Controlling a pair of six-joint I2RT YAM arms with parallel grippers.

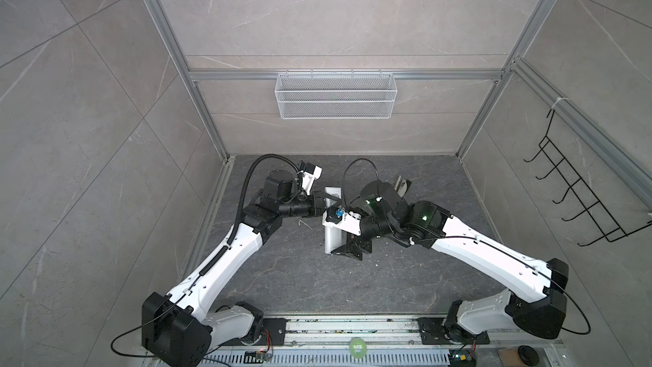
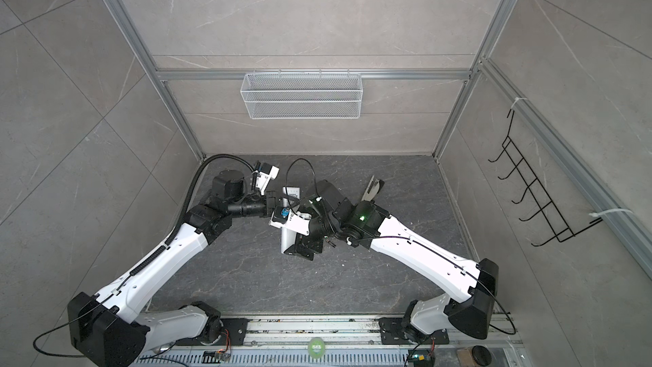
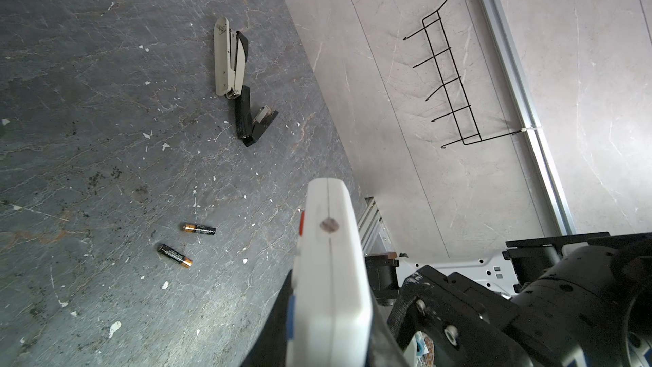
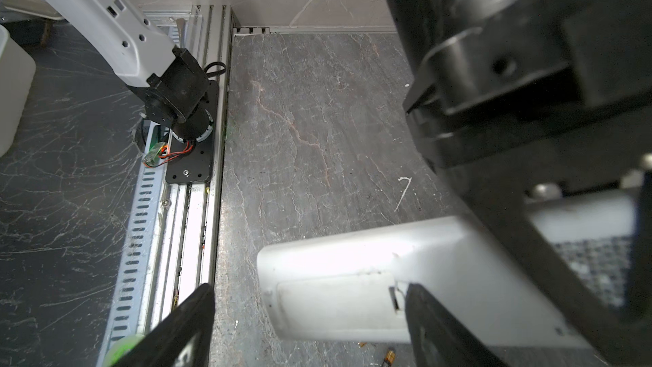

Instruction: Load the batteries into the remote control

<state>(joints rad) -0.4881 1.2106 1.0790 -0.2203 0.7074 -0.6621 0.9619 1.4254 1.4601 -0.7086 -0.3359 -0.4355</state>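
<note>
You have the left fingers (image 3: 273, 326) clamped on the remote (image 1: 332, 240), held clear of the tabletop (image 1: 300, 277), long axis running toward the near edge; right fingers (image 4: 441, 330) spread apart at its cover end; batteries (image 3: 199, 229) lie loose beneath, seemingly nearer the right arm.

Two batteries (image 3: 199, 229) (image 3: 175, 256), one remote control (image 3: 331, 277), one stapler (image 3: 225, 61), one basket (image 1: 335, 95), one rack (image 1: 578, 188).

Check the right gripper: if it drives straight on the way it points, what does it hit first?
Likely the remote: its end sits inside the open right gripper, one fingertip at the battery cover. Past it, tabletop; depth unclear.
</note>
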